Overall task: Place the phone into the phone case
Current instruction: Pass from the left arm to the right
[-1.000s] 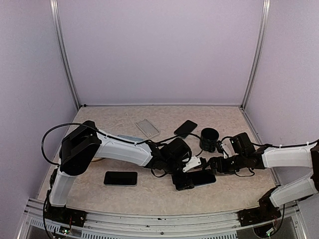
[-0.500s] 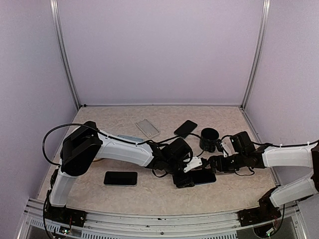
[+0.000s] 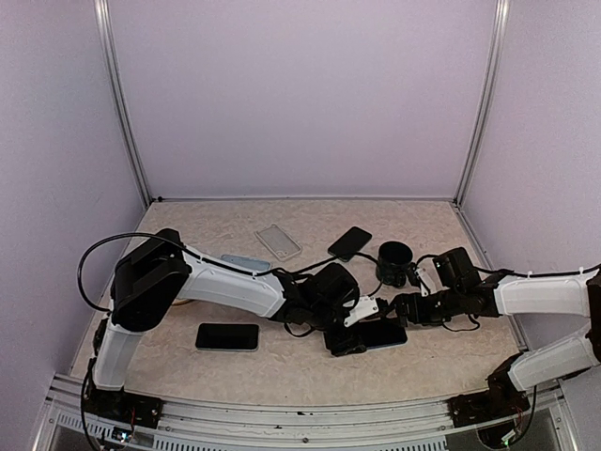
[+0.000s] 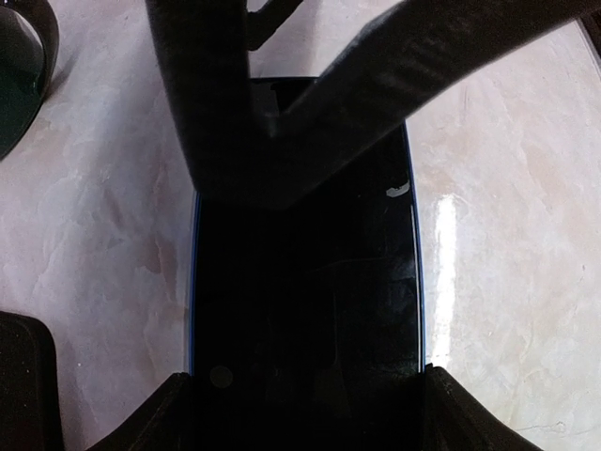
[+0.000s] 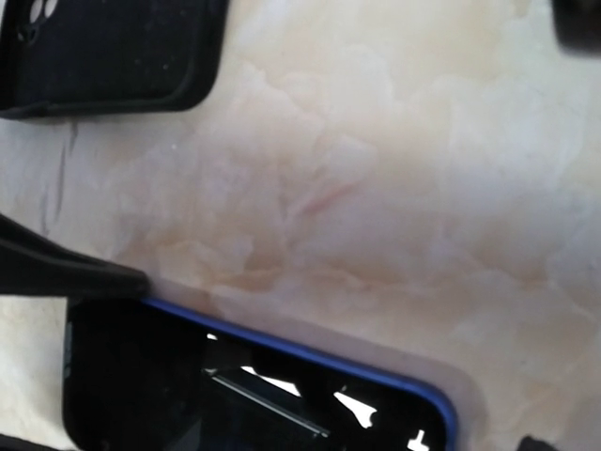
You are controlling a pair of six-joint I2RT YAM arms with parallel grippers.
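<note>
A black phone with a thin blue rim (image 3: 376, 334) lies flat on the table at centre right. It also shows in the left wrist view (image 4: 305, 282) and the right wrist view (image 5: 254, 395). My left gripper (image 3: 344, 340) is shut on its left end, one finger (image 4: 169, 418) on each long side. My right gripper (image 3: 406, 308) hovers over the phone's right end. Its fingertips (image 5: 543, 442) sit at the frame's far edges, wide apart and open. Its dark fingers cross the phone's far end in the left wrist view (image 4: 282, 122).
A second black phone (image 3: 226, 336) lies front left. A clear case (image 3: 278, 241), a light blue case (image 3: 246, 262), a black case (image 3: 349, 241) and a black cup (image 3: 394, 261) lie behind the grippers. A black case with a camera cutout (image 5: 103, 52) lies just beyond the phone.
The left gripper has closed on the phone's held end. The right arm has barely moved.
</note>
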